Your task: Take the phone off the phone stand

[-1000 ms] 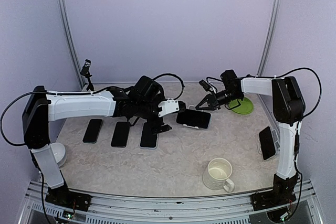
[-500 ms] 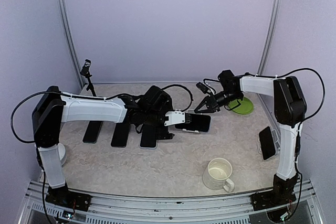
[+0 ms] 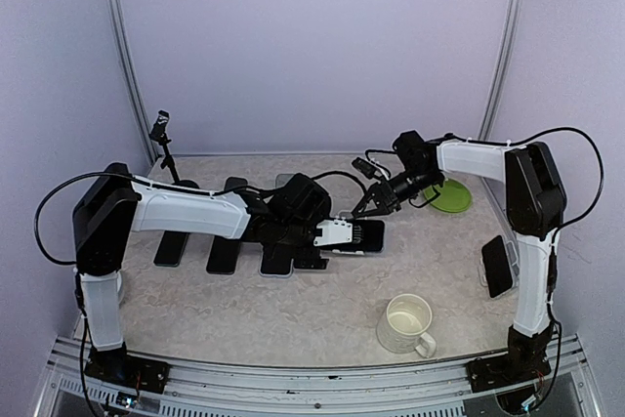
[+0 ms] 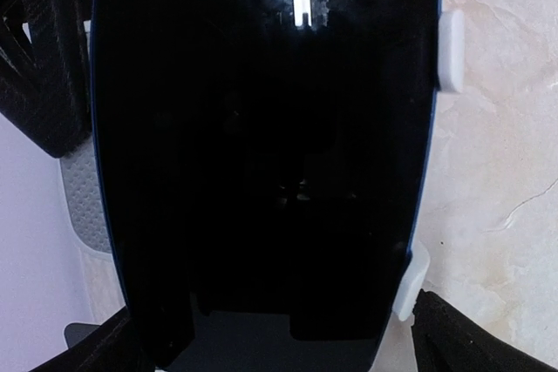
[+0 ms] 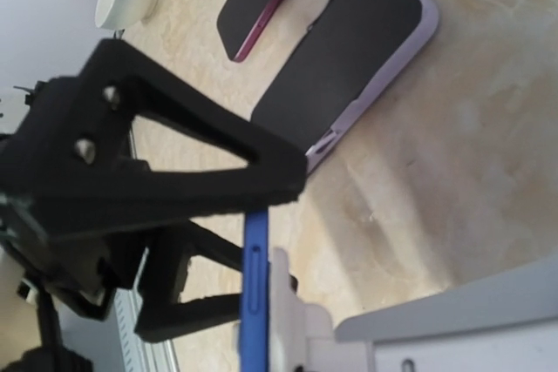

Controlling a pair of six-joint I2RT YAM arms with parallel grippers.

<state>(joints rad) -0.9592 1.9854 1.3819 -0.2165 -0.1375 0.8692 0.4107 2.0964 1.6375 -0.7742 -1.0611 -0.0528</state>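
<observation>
A dark phone with a blue edge (image 3: 363, 234) sits clamped in a white phone stand (image 3: 337, 233) low over the table's middle. My left gripper (image 3: 327, 238) is open at the stand. In the left wrist view the phone's screen (image 4: 261, 145) fills the frame, with white stand tabs (image 4: 451, 41) on its right side and a black finger (image 4: 475, 337) at the bottom right. My right gripper (image 3: 372, 204) is shut on the phone's far edge. In the right wrist view the blue edge (image 5: 255, 285) and the stand (image 5: 288, 320) stand between its black fingers (image 5: 174, 163).
Three phones (image 3: 223, 251) lie flat under the left arm, with more behind it. A lilac-cased phone (image 5: 349, 58) lies below the right gripper. A green plate (image 3: 451, 197) is at back right, a mug (image 3: 405, 324) front right, another phone on a stand (image 3: 496, 266) at the right edge, and a small tripod (image 3: 162, 139) back left.
My left gripper has come lower and nearer, toward the table. My right gripper has carried the phone and stand to the left and kept its hold on the phone's far edge.
</observation>
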